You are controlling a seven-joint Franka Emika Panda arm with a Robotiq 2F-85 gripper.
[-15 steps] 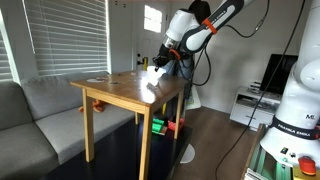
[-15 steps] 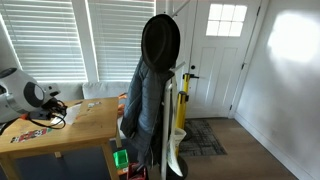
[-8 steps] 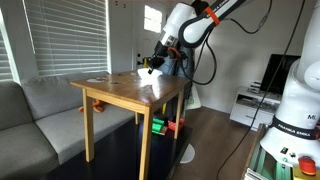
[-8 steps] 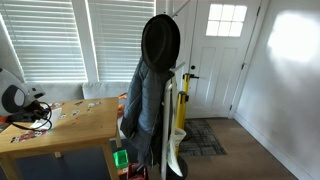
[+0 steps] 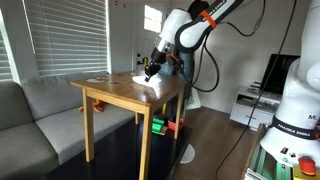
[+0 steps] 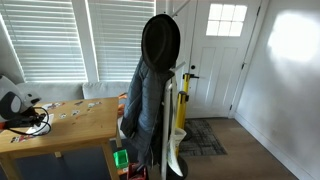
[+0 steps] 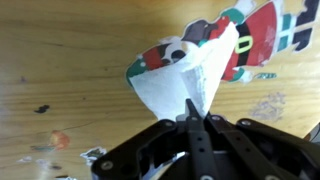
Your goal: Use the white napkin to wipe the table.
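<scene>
In the wrist view the white napkin [image 7: 185, 78] hangs as a crumpled triangle, pinched between my gripper's [image 7: 198, 118] closed fingers just above the honey-coloured wooden table [image 7: 70, 70]. In an exterior view the gripper [image 5: 150, 68] hovers over the far part of the table [image 5: 120, 95] with the napkin as a small white patch [image 5: 142, 76] beneath it. In an exterior view only the arm's end [image 6: 14, 105] shows at the left edge over the table [image 6: 85, 125].
A Santa sticker [image 7: 255, 35] and small paper scraps [image 7: 270, 103] lie on the tabletop near the napkin. A grey sofa [image 5: 30, 115] stands beside the table. A coat rack with dark jacket and hat [image 6: 152, 90] stands near the table. A white cabinet [image 5: 255, 105] is at the back.
The arm has swung across the tabletop toward its near side, carrying the napkin; in the exterior view with the coat rack the arm has slid leftward, nearly out of frame.
</scene>
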